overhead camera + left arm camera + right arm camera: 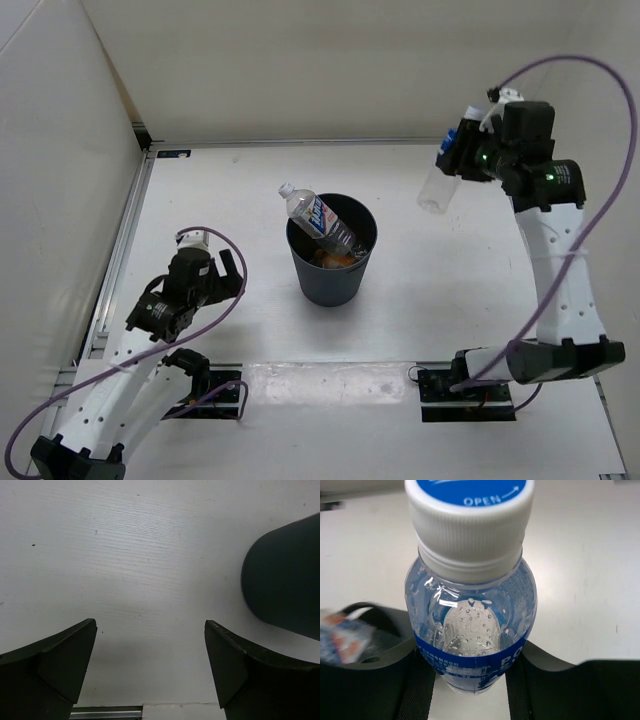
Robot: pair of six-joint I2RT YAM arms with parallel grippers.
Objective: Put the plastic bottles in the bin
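Note:
The dark bin stands mid-table. A clear bottle with a white-and-blue label leans in it, its cap end sticking out over the far-left rim. The orange bottle lies inside at the bottom. My right gripper is raised at the far right, well clear of the bin, and is shut on the clear blue-labelled bottle. In the right wrist view the bottle sits between my fingers with its white cap towards the camera. My left gripper is open and empty, left of the bin.
A metal rail runs along the table's left edge, with white walls at the left and back. The arm base plates sit at the near edge. Purple cables loop from both arms. The bin rim shows blurred at left in the right wrist view.

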